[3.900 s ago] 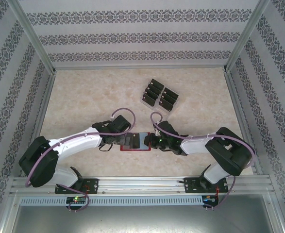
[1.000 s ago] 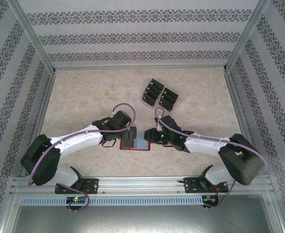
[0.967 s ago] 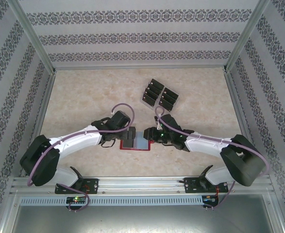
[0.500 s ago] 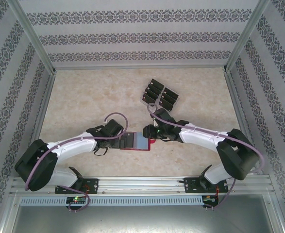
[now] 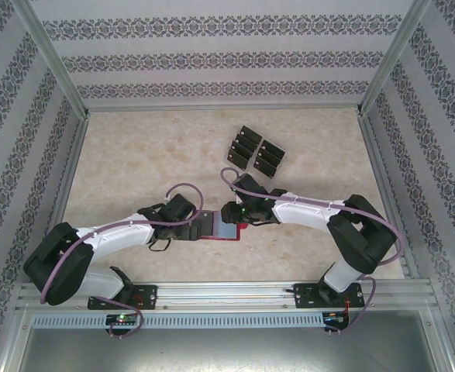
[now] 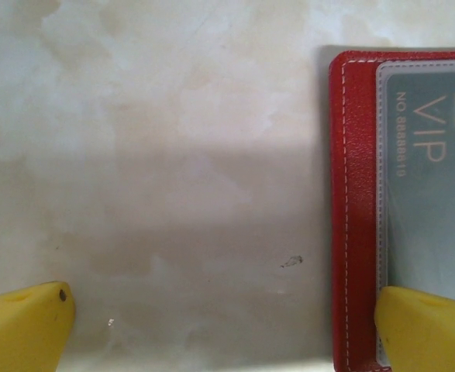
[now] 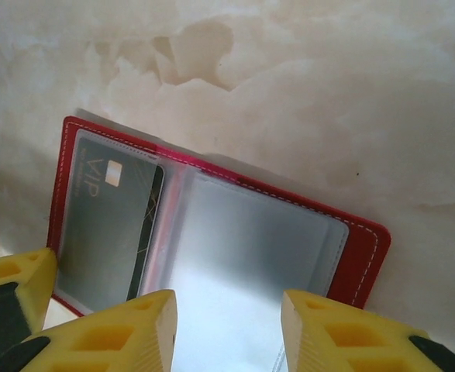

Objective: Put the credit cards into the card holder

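Note:
The card holder lies open on the table, red with a grey-blue inside. In the right wrist view one credit card, marked VIP, sits in the left sleeve of the card holder; the right sleeve looks empty. My right gripper hovers open over the right sleeve with nothing between its fingers. My left gripper is wide open at the card holder's left edge, with one fingertip over the sleeved card. From above, the left gripper and right gripper flank the card holder.
A clear slotted stand with several black credit cards stands behind the card holder, mid-table. Metal frame rails and patterned walls bound the table on three sides. Bare marbled tabletop stretches to the left and right.
The left arm has drawn back to the left, so its gripper now sits at the card holder's left edge. The right gripper has slid left over the card holder and its jaws have widened slightly.

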Available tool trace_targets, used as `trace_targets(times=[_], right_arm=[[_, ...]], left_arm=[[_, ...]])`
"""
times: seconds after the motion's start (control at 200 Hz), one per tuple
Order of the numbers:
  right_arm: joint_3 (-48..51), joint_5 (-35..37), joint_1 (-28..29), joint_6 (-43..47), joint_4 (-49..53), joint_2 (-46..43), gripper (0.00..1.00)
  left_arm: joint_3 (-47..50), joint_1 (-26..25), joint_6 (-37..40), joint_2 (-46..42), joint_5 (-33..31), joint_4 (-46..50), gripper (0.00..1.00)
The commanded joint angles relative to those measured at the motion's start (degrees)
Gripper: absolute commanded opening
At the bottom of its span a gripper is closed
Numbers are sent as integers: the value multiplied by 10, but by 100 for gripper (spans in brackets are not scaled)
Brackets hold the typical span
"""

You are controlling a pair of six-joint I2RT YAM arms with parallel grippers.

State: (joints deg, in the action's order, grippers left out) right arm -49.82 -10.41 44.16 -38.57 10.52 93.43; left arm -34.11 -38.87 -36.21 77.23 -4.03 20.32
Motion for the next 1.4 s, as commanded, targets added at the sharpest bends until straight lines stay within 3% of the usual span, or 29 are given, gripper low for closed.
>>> trace_targets(times=[0.0, 0.779, 1.399], right_arm=[[-11, 13, 9, 12, 8, 16, 41], [-20, -38, 24, -15, -41, 61, 43], [-18, -59, 25, -56, -74, 23, 44]], left_arm=[[8, 5, 5, -4, 6, -16, 100], [9, 6, 0, 23, 18, -38, 100], [10, 6, 0, 31, 22, -46, 100]])
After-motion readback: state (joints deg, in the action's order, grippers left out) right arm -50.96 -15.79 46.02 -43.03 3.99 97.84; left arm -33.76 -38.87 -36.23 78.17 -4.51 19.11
